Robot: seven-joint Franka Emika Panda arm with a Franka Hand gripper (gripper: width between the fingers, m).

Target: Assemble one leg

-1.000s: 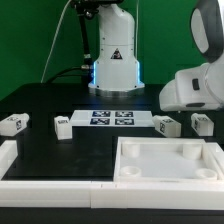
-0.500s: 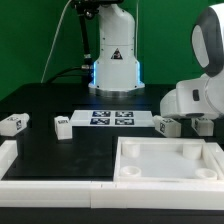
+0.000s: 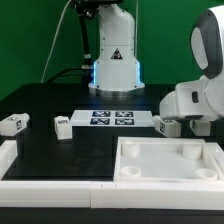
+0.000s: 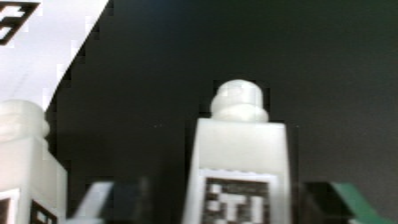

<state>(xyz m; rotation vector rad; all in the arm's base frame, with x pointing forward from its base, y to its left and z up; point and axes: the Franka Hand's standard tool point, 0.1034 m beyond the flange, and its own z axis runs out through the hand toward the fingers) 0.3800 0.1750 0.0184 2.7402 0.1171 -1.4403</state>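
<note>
Several small white legs with marker tags lie on the black table. Two are at the exterior view's left (image 3: pixel 12 124) (image 3: pixel 62 126) and one at the right (image 3: pixel 166 126). Another leg is mostly hidden under my gripper (image 3: pixel 197 122), which hangs low over the right-hand pair. In the wrist view that leg (image 4: pixel 237 140) stands between my open fingers (image 4: pixel 347 200), apart from both, with my gripper (image 4: pixel 222 205) around its tagged end. A second leg (image 4: pixel 18 150) lies beside it, outside the jaws. The jaws hold nothing.
The large white tray-like tabletop (image 3: pixel 160 183) lies at the front right. The marker board (image 3: pixel 112 119) lies at the table's middle back and shows in the wrist view (image 4: pixel 45 40). A white L-shaped wall (image 3: pixel 10 160) runs along the front left. The robot base (image 3: pixel 115 60) stands behind.
My gripper has come down and shifted a little toward the right-hand legs; it now covers the far-right leg. The legs and the tabletop have not moved.
</note>
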